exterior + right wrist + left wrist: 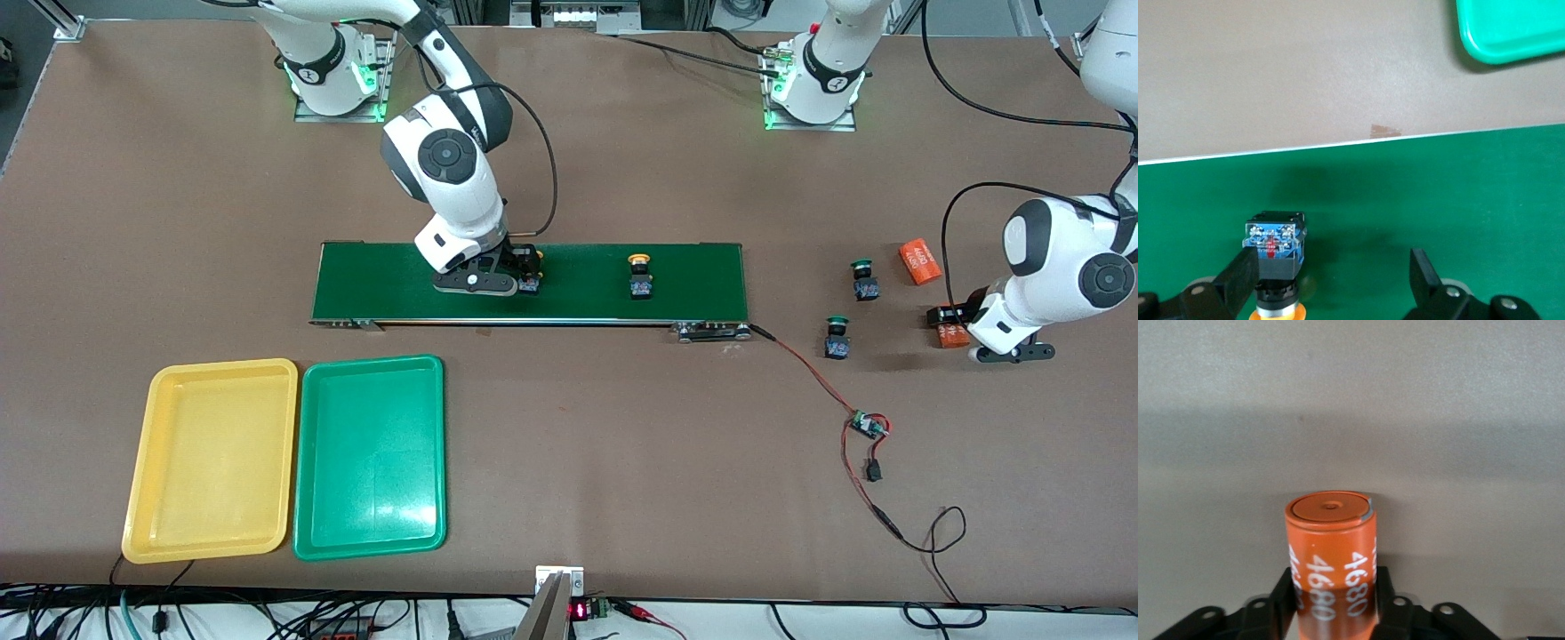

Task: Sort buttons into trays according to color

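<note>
A yellow-capped button (532, 271) lies on the dark-green conveyor belt (676, 284). My right gripper (516, 277) is low over it and open. In the right wrist view the button (1275, 250) sits against one finger (1239, 279), with a wide gap to the other, inside the right gripper (1333, 279). A second yellow-capped button (639, 276) lies farther along the belt. Two green-capped buttons (864, 279) (836, 338) lie on the table past the belt's end. My left gripper (948, 320) (1333, 603) is shut on an orange "4680" cylinder (1331, 550). The yellow tray (213, 458) and green tray (369, 453) are empty.
A second orange cylinder (920, 262) lies near the green-capped buttons. A red-and-black wire with a small board (867, 425) runs from the belt's end toward the front camera. The green tray's corner (1511, 30) shows in the right wrist view, past the belt's edge (1351, 143).
</note>
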